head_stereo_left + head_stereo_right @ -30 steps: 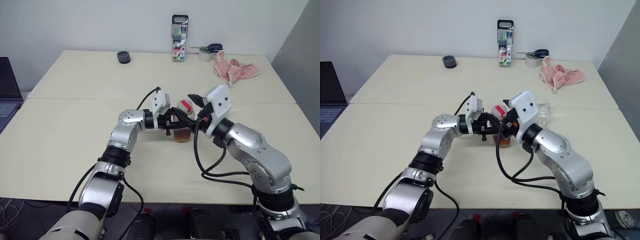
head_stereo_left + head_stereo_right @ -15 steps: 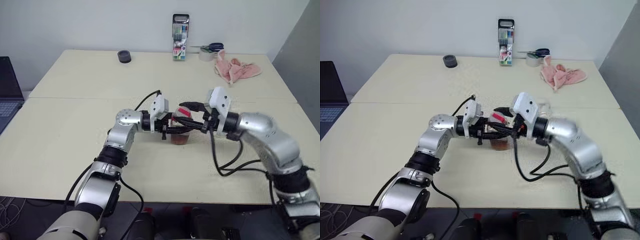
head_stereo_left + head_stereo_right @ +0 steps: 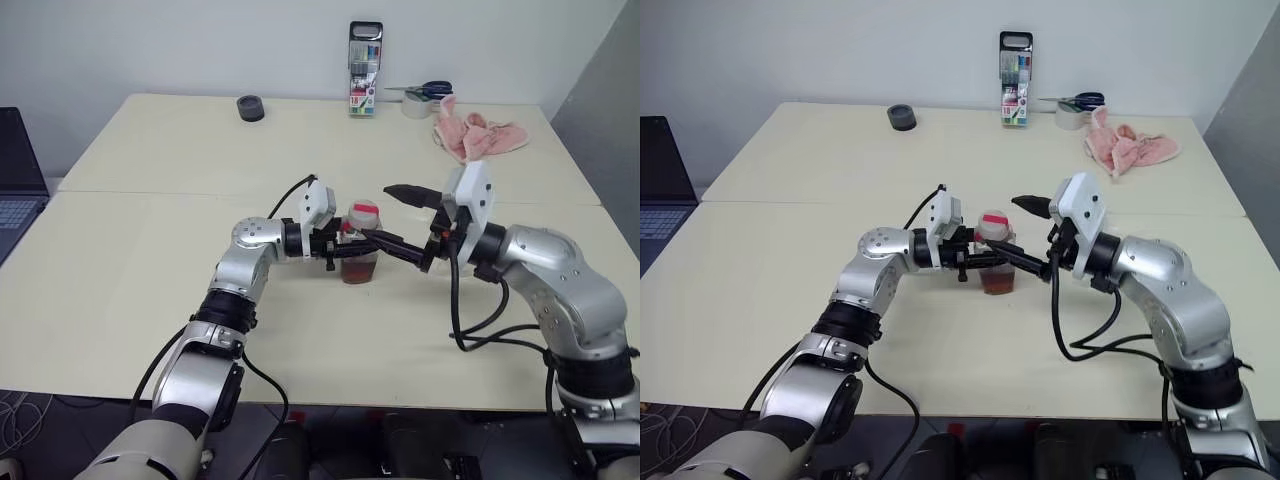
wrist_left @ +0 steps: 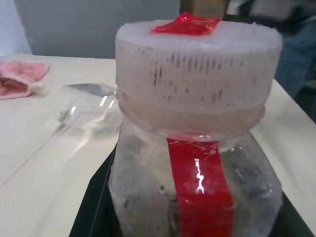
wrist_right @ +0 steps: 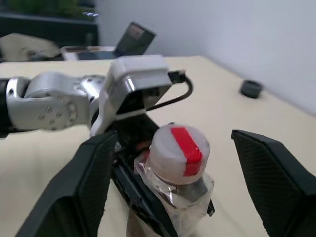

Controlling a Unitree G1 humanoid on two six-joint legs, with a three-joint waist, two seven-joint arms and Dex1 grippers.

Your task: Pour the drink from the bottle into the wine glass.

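Bottle (image 3: 361, 243): stands upright on the table (image 3: 130, 290) near its middle; cap (image 5: 178, 149) on, red strip running over the cap and down the side.
Drink (image 3: 360, 271): amber liquid fills the lower part of the bottle.
Left gripper (image 3: 345, 248): reaches in level from the bottle's left; fingers pressed against the bottle's body below the neck, pinching it.
Right gripper (image 3: 392, 218): on the bottle's right, level with the cap; fingers spread wide, one to each side of the cap, neither touching it.
Wine glass (image 4: 86, 106): seen in the left wrist view behind the bottle, lying on the table; contact with the bottle cannot be told.
Pink cloth (image 3: 474, 135): at the far right of the table, well apart from the bottle.
Marker case (image 3: 364, 69): upright at the far edge, beyond the bottle.
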